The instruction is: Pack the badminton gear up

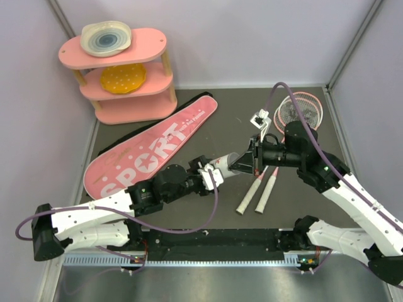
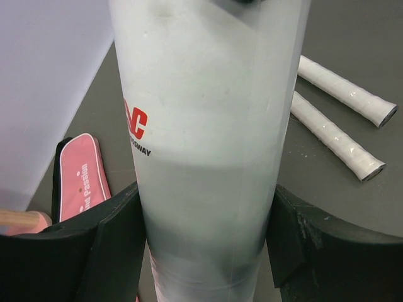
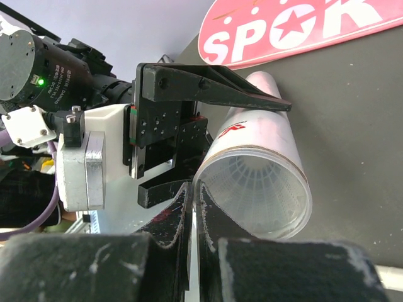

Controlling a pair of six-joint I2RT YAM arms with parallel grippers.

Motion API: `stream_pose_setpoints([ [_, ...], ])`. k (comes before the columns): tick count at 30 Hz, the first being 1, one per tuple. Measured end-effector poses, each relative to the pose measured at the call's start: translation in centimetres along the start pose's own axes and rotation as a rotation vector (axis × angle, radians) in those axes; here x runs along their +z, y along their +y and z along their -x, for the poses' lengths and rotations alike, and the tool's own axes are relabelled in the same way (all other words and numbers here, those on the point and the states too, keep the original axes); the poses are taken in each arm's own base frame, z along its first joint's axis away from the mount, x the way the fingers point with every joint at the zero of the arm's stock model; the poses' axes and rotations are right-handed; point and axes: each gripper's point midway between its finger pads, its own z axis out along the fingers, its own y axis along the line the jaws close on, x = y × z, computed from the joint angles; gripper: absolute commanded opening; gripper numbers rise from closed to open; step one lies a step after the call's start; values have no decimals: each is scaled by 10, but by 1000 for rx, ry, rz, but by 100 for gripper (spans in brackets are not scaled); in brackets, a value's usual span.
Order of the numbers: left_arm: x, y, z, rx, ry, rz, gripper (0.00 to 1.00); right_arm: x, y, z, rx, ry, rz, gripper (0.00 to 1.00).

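Left wrist view is showing my left gripper [image 2: 204,201] clamping a white cylindrical tube [image 2: 208,113] with red lettering on its side. My black fingers [image 2: 116,245] are standing wide apart and pressing on both sides of its body. To the right of the tube, two white-wrapped racket handles [image 2: 343,94] are lying side by side on the dark grey table [image 2: 352,31]. To its left, one end of the long pink fabric racket bag [image 2: 82,173] is lying flat.

Through my right wrist camera I am looking into the tube's open mouth, where the white ribbed skirt of a shuttlecock [image 3: 255,185] is sitting inside. My right gripper [image 3: 196,214] is pressed together right at the near edge of the rim. A thin white strip is showing between its fingers, and I cannot tell whether that is the tube's wall.

From above, I am holding the tube near the middle of the table, with its mouth pointing toward my right gripper. The two pink-framed rackets [image 1: 302,110] are lying on my right, their heads overlapping near the far right corner and their handles pointing toward the near edge. The bag, printed "SPORT" in white, is lying diagonally on my left. Beyond it, a pink three-tier shelf [image 1: 151,44] is standing in the far left corner, carrying a pale plate [image 1: 106,38] on top and a yellow plate [image 1: 123,77] on the middle tier.
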Motion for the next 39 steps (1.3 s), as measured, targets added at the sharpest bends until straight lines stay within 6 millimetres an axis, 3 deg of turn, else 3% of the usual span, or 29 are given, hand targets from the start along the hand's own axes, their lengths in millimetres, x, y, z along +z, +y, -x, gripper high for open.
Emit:
stream_pose_setpoints([
  [11,-11,-4,1,44,-15,-24,17,8,12,-10,46,83,102,2],
  [21,-23,-14,-1,90,-41,-74,16,13,26,-23,91,214,223,23],
  [39,-26,-23,1,106,-67,-107,15,10,22,-17,115,238,256,24],
])
